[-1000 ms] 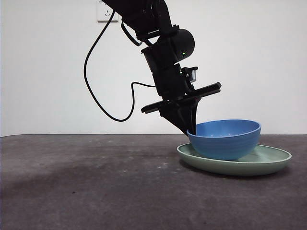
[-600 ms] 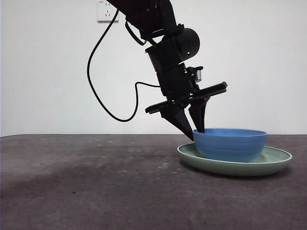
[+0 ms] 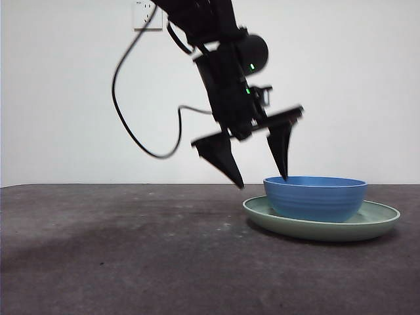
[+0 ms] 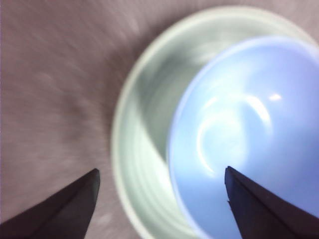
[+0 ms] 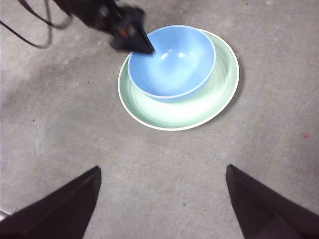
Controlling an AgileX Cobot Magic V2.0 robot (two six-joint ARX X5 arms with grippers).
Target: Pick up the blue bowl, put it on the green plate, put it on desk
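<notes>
Left tool point(image 3: 261, 178) spread above blue bowl point(image 3: 315, 197) sitting in green plate point(image 3: 377, 222).

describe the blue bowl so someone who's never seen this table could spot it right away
On the dark grey desk lies a wide, shallow, pale green plate, and the blue bowl sits upright inside it, close under the left gripper with its jaws open. It is the glossy blue, deeper, narrower dish, unlike the flat green one beneath.
</notes>
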